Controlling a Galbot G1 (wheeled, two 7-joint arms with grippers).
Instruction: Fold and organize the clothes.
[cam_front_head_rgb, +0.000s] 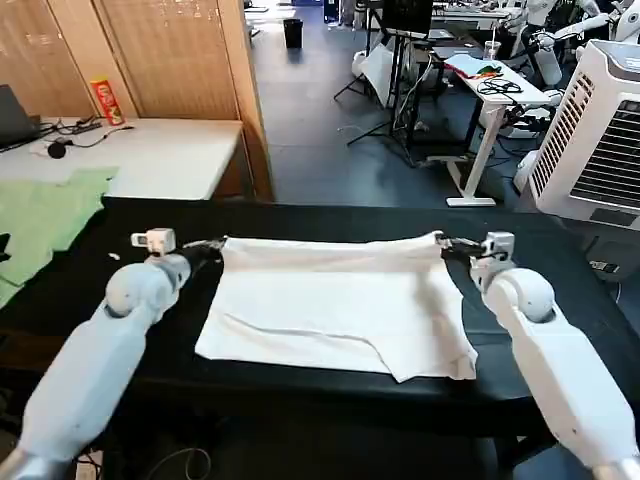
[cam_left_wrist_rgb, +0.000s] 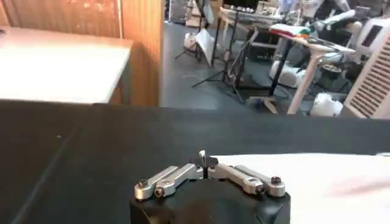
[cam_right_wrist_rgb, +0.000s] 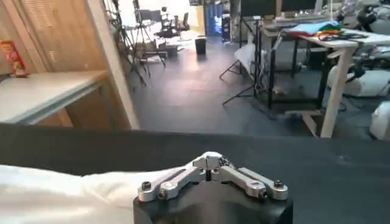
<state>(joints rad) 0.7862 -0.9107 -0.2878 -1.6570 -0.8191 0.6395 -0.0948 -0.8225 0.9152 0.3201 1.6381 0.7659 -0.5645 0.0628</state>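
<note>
From the head view, the white T-shirt (cam_front_head_rgb: 335, 305) lies mid-bench, both pincers at its far-edge corners. Left wrist view: left pincer (cam_left_wrist_rgb: 205, 165) pinched closed on cloth. Right wrist view: right pincer (cam_right_wrist_rgb: 209, 162) likewise clamps the shirt.

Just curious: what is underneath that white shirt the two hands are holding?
The white shirt lies on a black table. Both the left hand and right hand pinch its far corners. Anything beneath stays hidden.
</note>
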